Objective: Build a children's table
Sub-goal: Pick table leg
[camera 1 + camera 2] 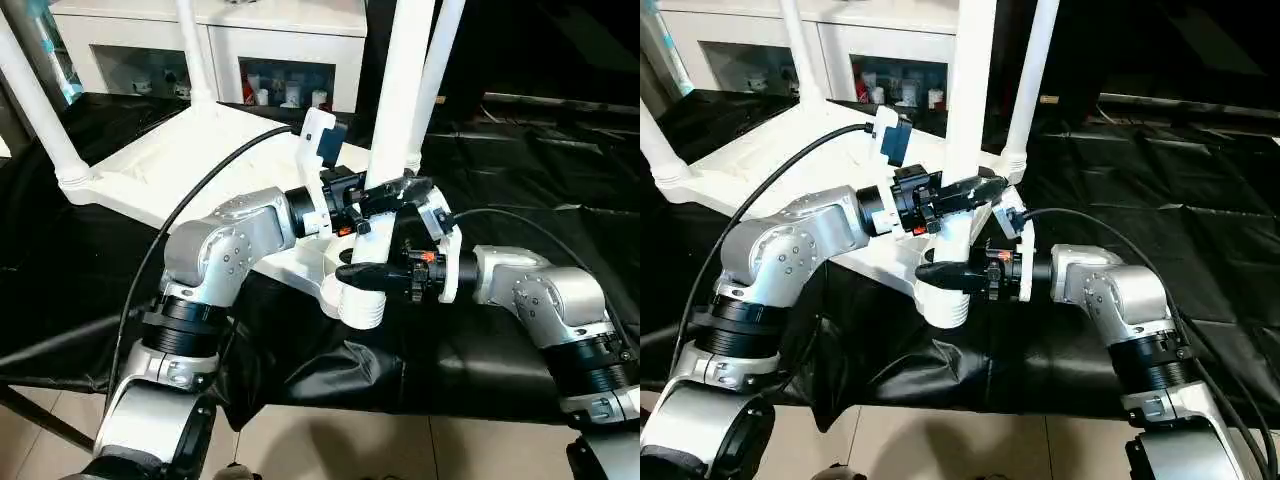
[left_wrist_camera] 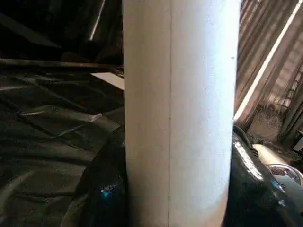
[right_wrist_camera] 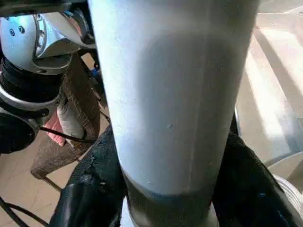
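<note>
The children's table lies upside down, its white top (image 1: 200,150) resting on a black-covered surface. Beside its near corner socket (image 1: 362,300) is an upright white tube leg (image 1: 400,100), its lower end free. My left gripper (image 1: 385,195) is shut on this leg a little above the socket, and black fingers (image 2: 102,189) press both its sides in the left wrist view. Just below, near the lower end, my right gripper (image 1: 375,272) is also shut on the leg (image 3: 170,94), with fingers (image 3: 90,189) flanking it. Other legs (image 1: 40,110) (image 1: 195,50) (image 1: 435,70) stand in the remaining corners.
A white cabinet (image 1: 290,50) with glass doors stands behind the table. Black cloth (image 1: 520,180) covers the work surface, with its front edge just below my forearms. Pale floor tiles (image 1: 330,440) show in front. A black cable (image 1: 200,190) arcs over my left arm.
</note>
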